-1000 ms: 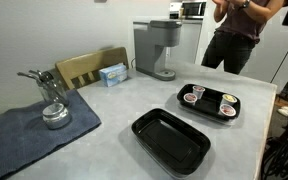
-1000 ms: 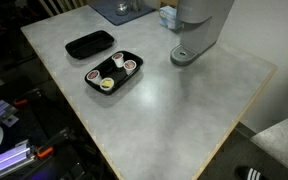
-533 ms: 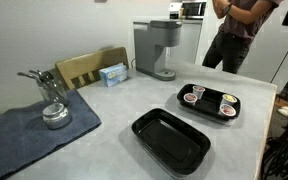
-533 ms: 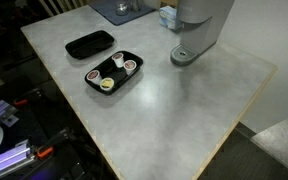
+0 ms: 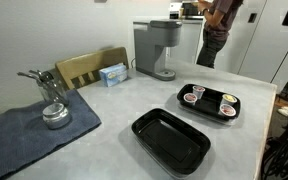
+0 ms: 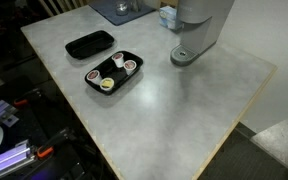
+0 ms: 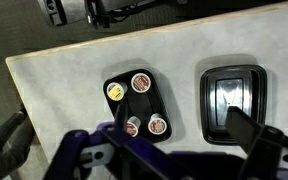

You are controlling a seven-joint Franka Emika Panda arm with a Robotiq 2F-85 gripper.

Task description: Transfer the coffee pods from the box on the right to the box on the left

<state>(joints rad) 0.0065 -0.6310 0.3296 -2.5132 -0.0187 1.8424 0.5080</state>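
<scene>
Shows only as the gripper (image 7: 172, 150) along the bottom edge of the wrist view. Glossy housing tinted blue-violet, blurred by closeness, with rounded linkage shapes. Ends in dark, nearly black fingers (image 7: 240, 124), blunt and angular.

I count two black boxes (image 5: 170, 140) (image 5: 210, 101), four coffee pods (image 5: 195, 90), one coffee machine (image 5: 156, 50), one blue towel (image 5: 24, 135) and one person (image 5: 219, 30).

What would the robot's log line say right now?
gripper: open, over table | coffee pods: four, in black tray | other black tray: empty
</scene>
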